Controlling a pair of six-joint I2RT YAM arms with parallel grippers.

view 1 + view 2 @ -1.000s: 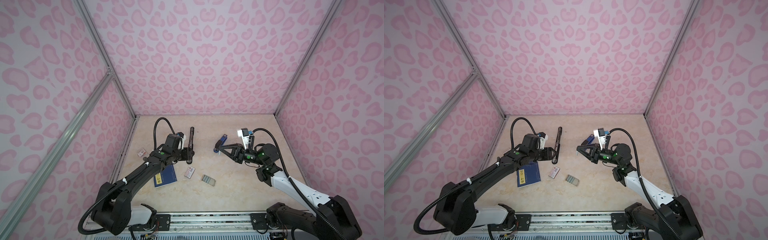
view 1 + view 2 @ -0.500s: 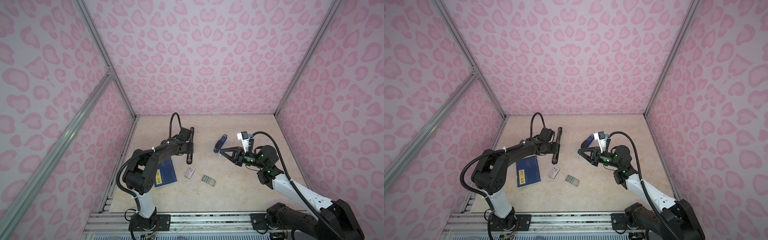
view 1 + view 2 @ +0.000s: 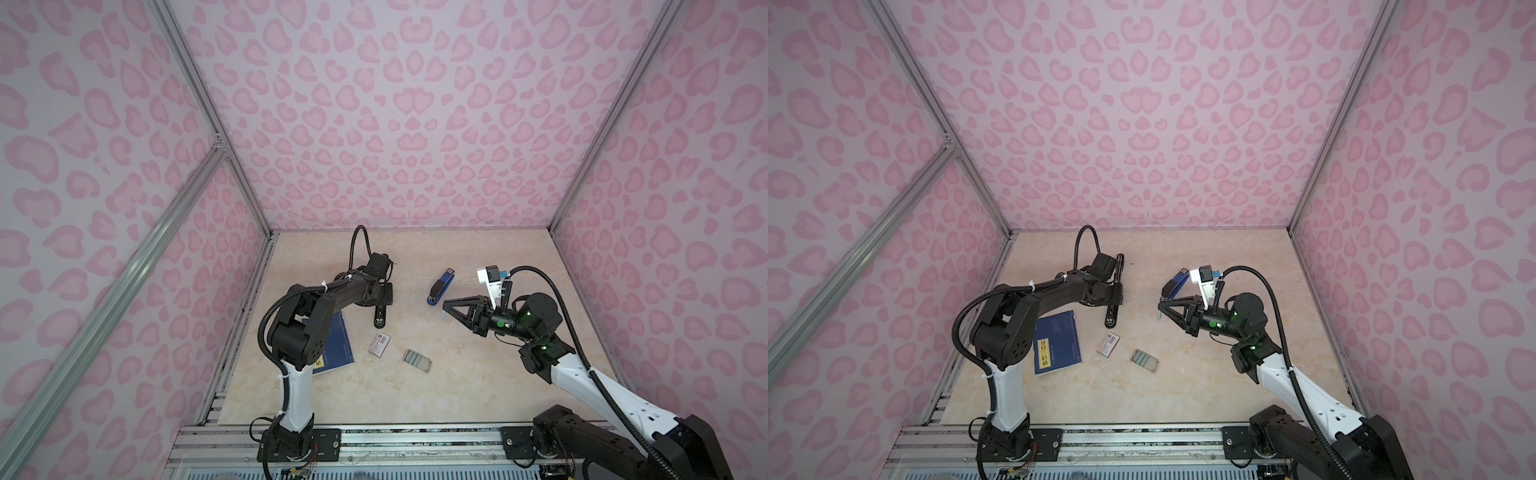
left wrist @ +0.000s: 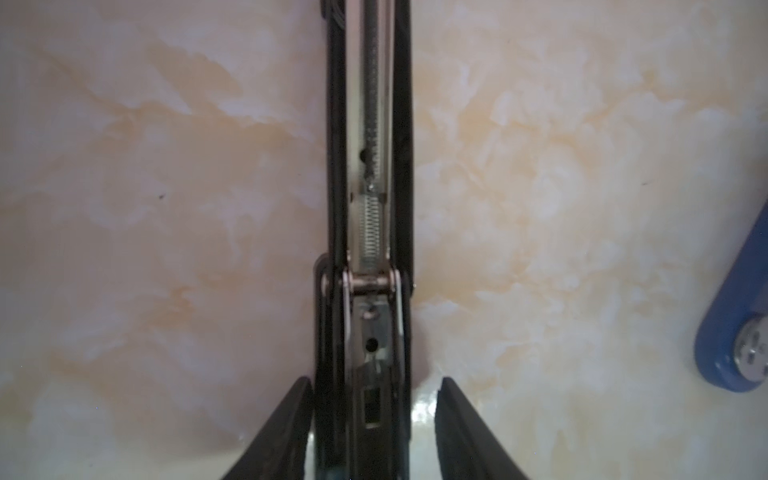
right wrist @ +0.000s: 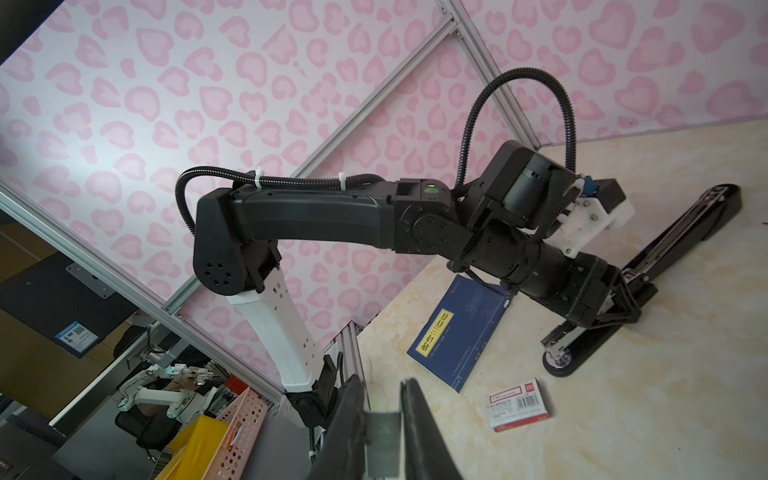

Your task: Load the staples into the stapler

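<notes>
A black stapler (image 3: 379, 318) lies opened flat on the table, its spring channel (image 4: 370, 232) facing up. My left gripper (image 3: 384, 296) straddles it by the hinge, open: one finger touches the stapler's side and the other stands off with a gap (image 4: 376, 382). My right gripper (image 3: 444, 304) hovers right of centre, shut on a short grey strip of staples (image 5: 382, 436). More staples (image 3: 417, 360) lie flat on the table in both top views (image 3: 1145, 360). The stapler's far half is partly hidden behind the left wrist.
A blue stapler (image 3: 441, 286) lies closed just beyond the right gripper. Near the front lies a white-and-red barcoded box (image 3: 381, 344). A blue booklet (image 3: 1057, 343) sits partly under the left arm. Pink walls close in three sides.
The left arm lowered its elbow, and its gripper moved right onto the black stapler's hinge, jaws narrowing a little. The right gripper sank slightly with the staples strip.
</notes>
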